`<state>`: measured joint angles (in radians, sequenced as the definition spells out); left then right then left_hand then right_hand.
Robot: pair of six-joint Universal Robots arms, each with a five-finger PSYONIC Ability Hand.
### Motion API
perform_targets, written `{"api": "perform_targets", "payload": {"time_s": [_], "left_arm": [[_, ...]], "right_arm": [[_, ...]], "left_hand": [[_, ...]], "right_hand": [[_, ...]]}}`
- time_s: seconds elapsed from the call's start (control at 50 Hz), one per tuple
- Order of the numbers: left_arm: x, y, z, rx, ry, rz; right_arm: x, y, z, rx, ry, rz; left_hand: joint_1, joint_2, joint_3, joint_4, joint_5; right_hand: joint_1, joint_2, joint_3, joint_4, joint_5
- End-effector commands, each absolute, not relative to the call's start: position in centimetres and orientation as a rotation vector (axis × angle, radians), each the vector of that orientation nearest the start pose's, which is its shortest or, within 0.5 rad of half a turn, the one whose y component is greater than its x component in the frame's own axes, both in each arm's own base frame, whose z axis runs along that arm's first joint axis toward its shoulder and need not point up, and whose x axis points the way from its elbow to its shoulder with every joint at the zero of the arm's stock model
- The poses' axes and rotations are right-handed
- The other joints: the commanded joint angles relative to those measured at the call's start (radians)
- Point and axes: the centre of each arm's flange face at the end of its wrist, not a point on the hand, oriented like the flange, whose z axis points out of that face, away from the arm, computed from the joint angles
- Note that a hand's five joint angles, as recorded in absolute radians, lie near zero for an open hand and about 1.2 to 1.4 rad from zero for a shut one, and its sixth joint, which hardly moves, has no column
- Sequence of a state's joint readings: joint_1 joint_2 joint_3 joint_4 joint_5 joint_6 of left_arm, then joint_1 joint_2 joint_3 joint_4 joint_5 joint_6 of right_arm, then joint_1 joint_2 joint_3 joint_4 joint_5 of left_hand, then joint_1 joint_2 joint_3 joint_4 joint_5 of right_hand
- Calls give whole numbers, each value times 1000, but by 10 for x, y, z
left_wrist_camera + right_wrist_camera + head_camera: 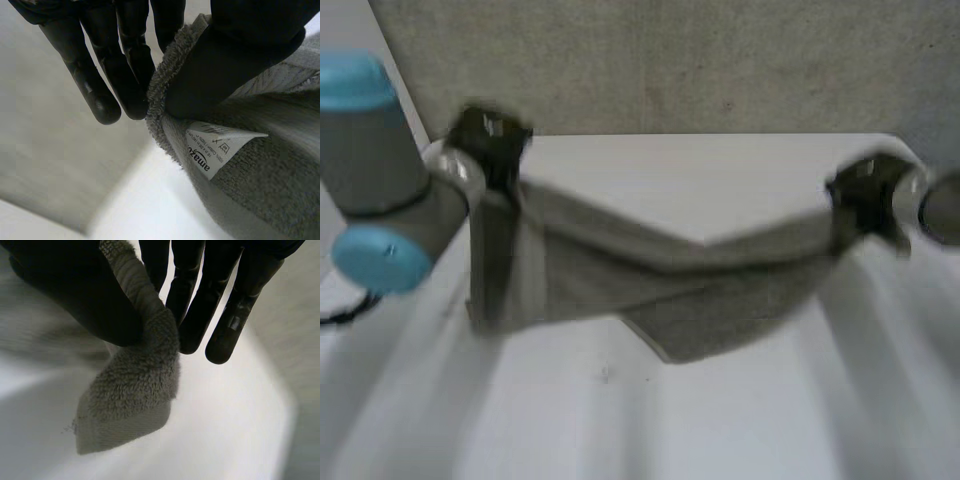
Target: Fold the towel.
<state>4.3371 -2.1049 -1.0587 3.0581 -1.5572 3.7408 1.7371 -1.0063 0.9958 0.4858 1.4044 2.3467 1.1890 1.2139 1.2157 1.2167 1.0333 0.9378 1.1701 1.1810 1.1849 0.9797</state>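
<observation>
Head view, towel: I see the grey towel [670, 290] held up over the white table [720, 430]. Its long axis runs side to side between the two hands, the upper edge sags in the middle, and the lower part droops to a point. I cannot tell whether that tip touches the table.
Head view, left hand: the left hand [490, 140] holds the towel's left upper end, beside the grey left arm [380, 190].
Head view, right hand: the right hand [865, 200] holds the right upper end, near the table's right edge.
Head view, room: bare tabletop lies open in front of the hanging cloth. A grey wall [670, 60] stands behind the far edge.
Left wrist view, left hand: the left hand [130, 60] pinches the towel's [260, 190] fuzzy edge between thumb and a finger. The other fingers are straight and close together.
Left wrist view, label: a white care label [215, 147] sits on the cloth just below the thumb.
Right wrist view, right hand: the right hand [220, 315] pinches a corner of the towel [130, 400] between thumb and fingers, and the corner hangs down over the table [225, 430].
</observation>
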Motion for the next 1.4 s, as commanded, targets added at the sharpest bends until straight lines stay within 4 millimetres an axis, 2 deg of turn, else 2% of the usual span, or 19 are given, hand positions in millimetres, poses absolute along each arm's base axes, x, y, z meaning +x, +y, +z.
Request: {"api": "perform_targets", "payload": {"time_s": [0.02, 0.04, 0.1, 0.16, 0.22, 0.32, 0.38, 0.42, 0.44, 0.48, 0.54, 0.58, 0.68, 0.76, 1.04, 1.1, 1.2, 1.3, 1.4], "left_arm": [[-289, -372, 403, 711, 1384, -2571], [-288, -370, 428, 624, 1260, -2684], [-284, -365, 456, 503, 1121, -2850], [-283, -361, 463, 476, 1099, -2909], [-276, -365, 447, 464, 1252, -2918], [-256, -377, 380, 431, 1656, -2806], [-256, -376, 356, 441, 1763, -2760], [-255, -371, 307, 491, 1965, -2632], [-255, -371, 307, 491, 1966, -2632], [-256, -364, 260, 554, 2139, -2495], [-256, -361, 235, 589, 2219, -2426], [-256, -356, 194, 628, 2338, -2309], [-253, -347, 166, 659, 2426, -2188], [-249, -339, 162, 700, 2432, -2128], [-209, -296, 190, 731, 2408, -1975], [-203, -284, 192, 729, 2474, -1888], [-185, -254, 211, 700, 2639, -1670], [-180, -244, 220, 727, 2693, -1687], [-184, -243, 218, 796, 2728, -1721]], "right_arm": [[226, -383, 383, -961, 1858, -2617], [225, -381, 406, -857, 1709, -2731], [223, -373, 429, -743, 1525, -2848], [222, -370, 426, -745, 1529, -2842], [223, -368, 409, -776, 1605, -2780], [228, -362, 349, -905, 1819, -2518], [230, -358, 331, -945, 1865, -2435], [231, -352, 295, -1002, 1964, -2273], [231, -352, 294, -1002, 1965, -2272], [233, -346, 253, -1046, 2062, -2107], [234, -346, 228, -1065, 2124, -2018], [234, -348, 190, -1109, 2220, -1889], [232, -341, 159, -1174, 2317, -1733], [226, -336, 160, -1183, 2367, -1659], [197, -311, 199, -1135, 2463, -1608], [194, -299, 201, -1203, 2487, -1552], [176, -262, 231, -1468, 2560, -1460], [171, -251, 245, -1539, 2558, -1479], [173, -248, 232, -1545, 2568, -1407]], "left_hand": [[207, 182, 181, 180, 188], [207, 182, 181, 180, 188], [207, 182, 181, 180, 188], [207, 182, 181, 180, 188], [207, 182, 181, 180, 188], [207, 182, 181, 180, 188], [207, 182, 181, 180, 188], [207, 182, 181, 180, 188], [207, 182, 181, 180, 188], [207, 182, 181, 180, 188], [207, 182, 181, 180, 188], [207, 182, 181, 180, 188], [207, 182, 181, 180, 188], [207, 182, 181, 180, 188], [207, 182, 181, 180, 188], [207, 182, 181, 180, 188], [207, 182, 181, 180, 188], [207, 182, 181, 180, 188], [207, 182, 181, 180, 188]], "right_hand": [[459, 226, 215, 211, 242], [459, 226, 215, 211, 242], [459, 226, 215, 211, 242], [459, 226, 215, 211, 242], [459, 226, 215, 211, 242], [459, 226, 215, 211, 242], [459, 226, 215, 211, 242], [459, 226, 215, 211, 242], [459, 226, 215, 211, 242], [459, 226, 215, 211, 242], [459, 226, 215, 211, 242], [459, 226, 215, 211, 242], [459, 226, 215, 211, 242], [459, 226, 215, 211, 242], [459, 226, 215, 211, 242], [459, 226, 215, 211, 242], [459, 226, 215, 211, 242], [459, 226, 215, 211, 242], [459, 226, 215, 211, 242]]}}
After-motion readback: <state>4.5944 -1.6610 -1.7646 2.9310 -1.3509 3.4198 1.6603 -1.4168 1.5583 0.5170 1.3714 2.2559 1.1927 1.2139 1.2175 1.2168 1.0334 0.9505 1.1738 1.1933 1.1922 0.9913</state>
